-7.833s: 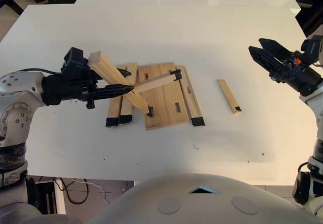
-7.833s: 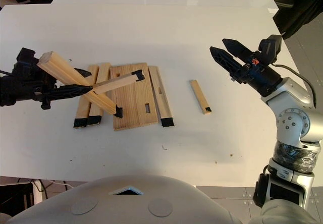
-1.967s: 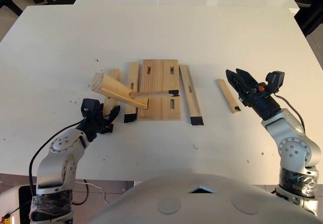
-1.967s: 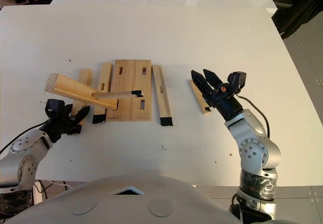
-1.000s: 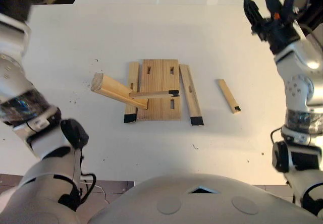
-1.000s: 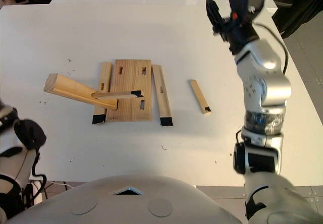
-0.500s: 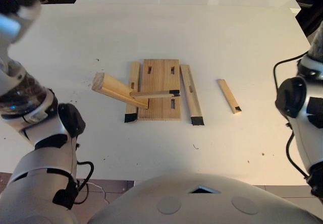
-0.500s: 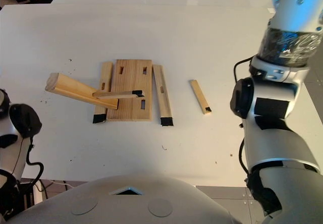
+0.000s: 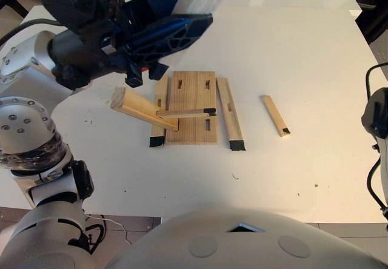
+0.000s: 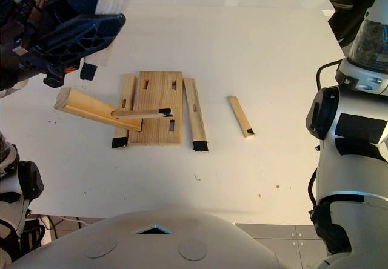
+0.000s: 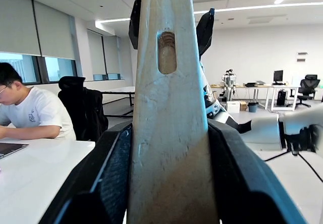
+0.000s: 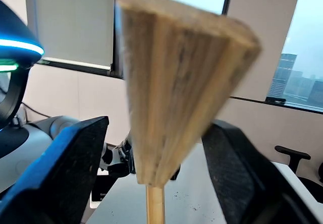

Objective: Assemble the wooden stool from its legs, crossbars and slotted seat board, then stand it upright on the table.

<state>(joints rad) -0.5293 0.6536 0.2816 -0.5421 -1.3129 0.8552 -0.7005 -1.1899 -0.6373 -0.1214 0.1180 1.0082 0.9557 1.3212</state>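
My left tool is black, the held leg pale bare wood. The seat board is honey-tan with dark slots; at its three o'clock, the lying leg is black-capped. The tabletop is white.

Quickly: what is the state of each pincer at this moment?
Left pincer: shut on a slotted wooden leg.
Right pincer: open, fingers spread on either side of a wooden piece.

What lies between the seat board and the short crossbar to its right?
A slotted, black-tipped leg beside the seat board; then bare table to the crossbar. Left eye view.
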